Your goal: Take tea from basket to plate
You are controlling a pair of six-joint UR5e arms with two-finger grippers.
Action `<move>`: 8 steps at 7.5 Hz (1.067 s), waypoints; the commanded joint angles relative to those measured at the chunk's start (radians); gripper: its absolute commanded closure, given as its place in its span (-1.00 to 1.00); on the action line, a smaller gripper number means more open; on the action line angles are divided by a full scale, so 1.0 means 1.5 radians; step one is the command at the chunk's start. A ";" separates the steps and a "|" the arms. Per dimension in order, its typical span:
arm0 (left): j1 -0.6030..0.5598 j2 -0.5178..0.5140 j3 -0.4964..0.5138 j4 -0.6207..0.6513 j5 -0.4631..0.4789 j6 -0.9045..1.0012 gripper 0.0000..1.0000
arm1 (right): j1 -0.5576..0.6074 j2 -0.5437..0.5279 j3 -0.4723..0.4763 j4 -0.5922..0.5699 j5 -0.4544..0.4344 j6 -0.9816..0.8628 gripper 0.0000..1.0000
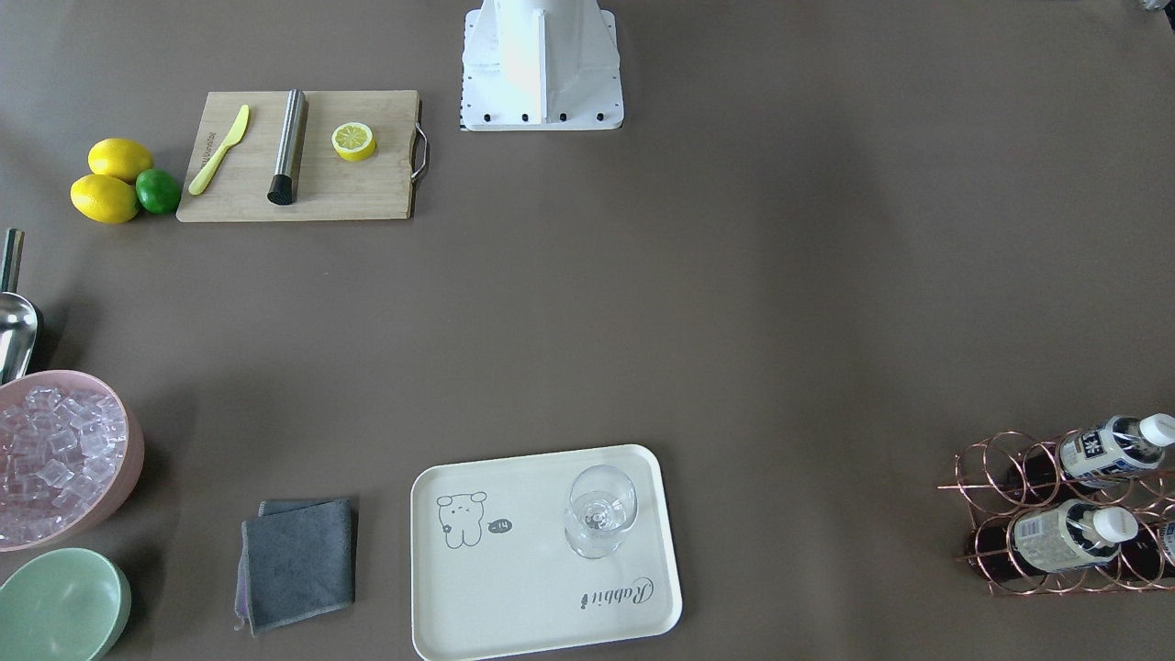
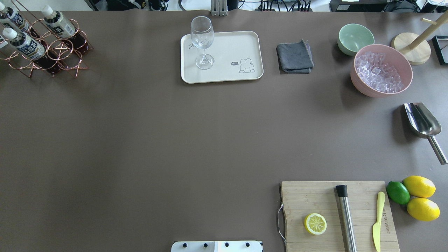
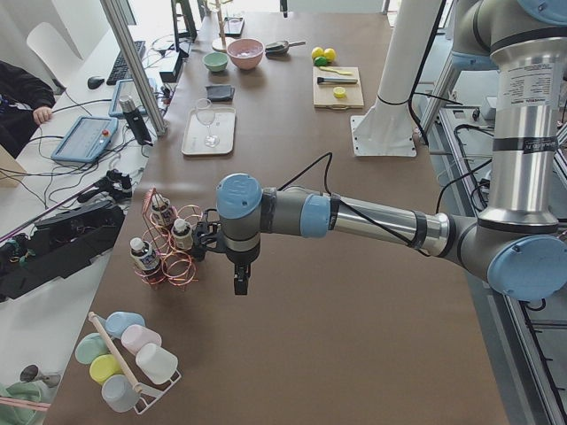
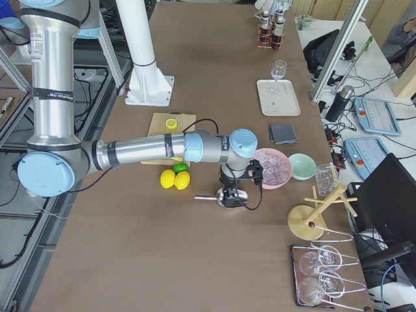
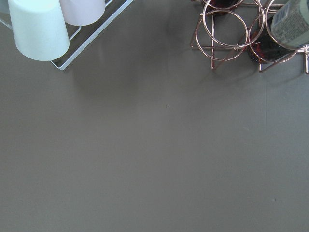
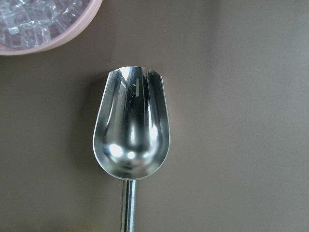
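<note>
A plain brown table (image 2: 140, 140) ran the full width of the station, with the working things set along its far edge and at its ends.

The left gripper (image 3: 240, 282) hung fingers-down over bare table just beside the basket (image 1: 987, 477), on the robot's side of it. It showed only in the side view, so I could not tell how its jaws stood. That post suited the job, since this arm was much the nearer to the tea (image 2: 26, 45). All three bottles sat in the basket's wire rings, leaning, white caps raised clear of the copper, which probably left their necks free to grasp.

The right gripper (image 4: 231, 196) hovered over the steel scoop (image 6: 131, 130) near the pink bowl (image 2: 381, 70) of ice, well apart from the basket. Its jaws could not be judged either.

The plate (image 2: 224, 75) lay at the table's far edge, well apart from the basket. A wine glass (image 2: 203, 42) stood upright on the end nearer the basket, so the bare end with the drawing looked the likelier spot for a bottle. No tea was on it yet.
</note>
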 commanded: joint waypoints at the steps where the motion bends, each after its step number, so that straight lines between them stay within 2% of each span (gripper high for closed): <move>1: -0.002 -0.001 -0.007 0.003 -0.001 0.000 -0.96 | 0.000 -0.002 0.002 0.002 0.002 0.000 -1.00; 3: -0.003 -0.011 -0.010 -0.003 0.000 0.003 -0.96 | -0.001 -0.002 -0.002 0.001 0.001 0.000 -1.00; 4: -0.001 -0.038 -0.007 0.001 0.000 0.039 -0.96 | -0.001 -0.002 -0.002 0.001 -0.001 0.000 -1.00; 5: 0.003 -0.100 0.024 0.003 0.001 0.120 -0.96 | -0.001 -0.002 -0.002 0.000 0.000 0.000 -1.00; 7: 0.002 -0.200 0.079 0.020 0.001 0.174 -0.96 | -0.001 -0.002 -0.001 0.002 0.002 0.000 -1.00; 8: 0.007 -0.250 0.126 0.020 0.001 0.267 -0.96 | -0.001 -0.002 -0.002 0.002 0.002 0.000 -1.00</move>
